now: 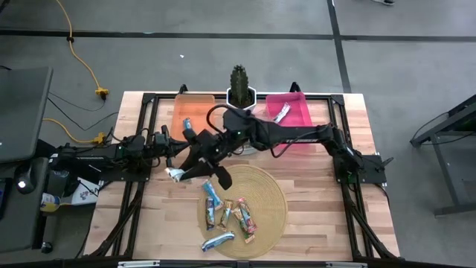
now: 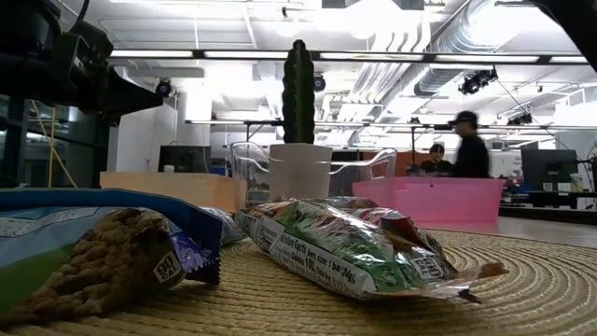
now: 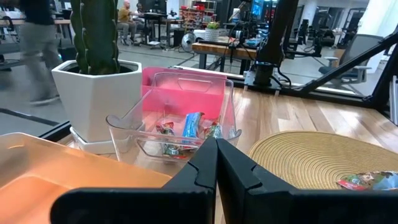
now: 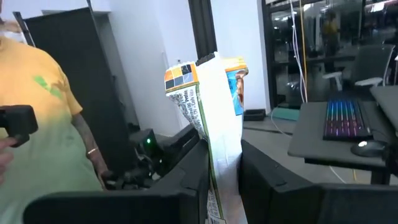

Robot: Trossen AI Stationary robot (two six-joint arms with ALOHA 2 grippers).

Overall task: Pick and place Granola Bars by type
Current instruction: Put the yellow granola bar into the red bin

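Observation:
Several granola bars (image 1: 229, 216) lie flat on a round woven mat (image 1: 271, 195) at the table's near middle; in the low view two of them (image 2: 345, 245) fill the foreground. My right gripper (image 4: 221, 163) is raised over the mat's far left edge, shut on one bar (image 1: 176, 174) in a white, orange and blue wrapper. My left gripper (image 3: 216, 155) waits shut at the table's left, pointing level. Ahead of it, the clear bin (image 3: 180, 127) holds a few bars. A silver bar (image 1: 281, 112) lies in the pink bin (image 1: 296, 104). My right gripper pinches the bar's lower part (image 4: 219, 155) between its two fingers (image 4: 194, 171). The fingers lie level, pointing toward the table's left side. The bar sticks out past the fingertips, its free end (image 4: 205, 78) beyond them, lifted clear of mat and table.
An orange bin (image 1: 195, 112), a cactus in a white pot (image 1: 239, 88) and the pink bin stand along the far edge. My right arm (image 1: 297, 135) crosses over the clear bin. A person in a yellow shirt (image 4: 37, 124) stands beyond the table's left side.

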